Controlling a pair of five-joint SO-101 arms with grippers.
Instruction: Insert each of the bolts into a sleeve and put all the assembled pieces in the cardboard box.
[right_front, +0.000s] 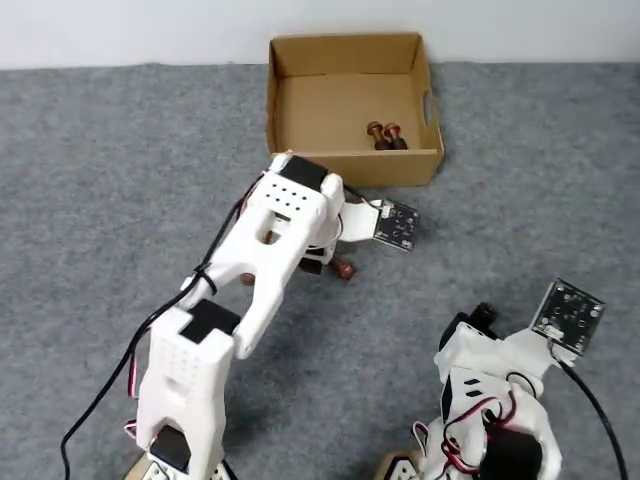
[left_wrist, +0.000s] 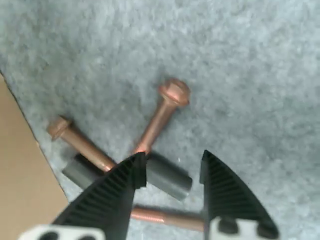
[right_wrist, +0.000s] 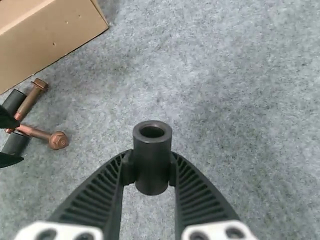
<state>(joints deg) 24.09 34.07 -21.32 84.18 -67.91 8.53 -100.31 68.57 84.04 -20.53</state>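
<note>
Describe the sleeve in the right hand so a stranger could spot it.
Find the cardboard box at the far side of the grey table, then the right arm nearer the front. Its hand grips a dark, empty sleeve; the other sleeves lie on the table among copper bolts beside the box.

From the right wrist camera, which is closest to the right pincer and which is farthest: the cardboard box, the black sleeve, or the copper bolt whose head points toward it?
1. Black sleeve: held upright in the right pincer.
2. Copper bolt: lying on the grey carpet, off to one side.
3. Cardboard box: beyond the bolt, farthest.
</note>
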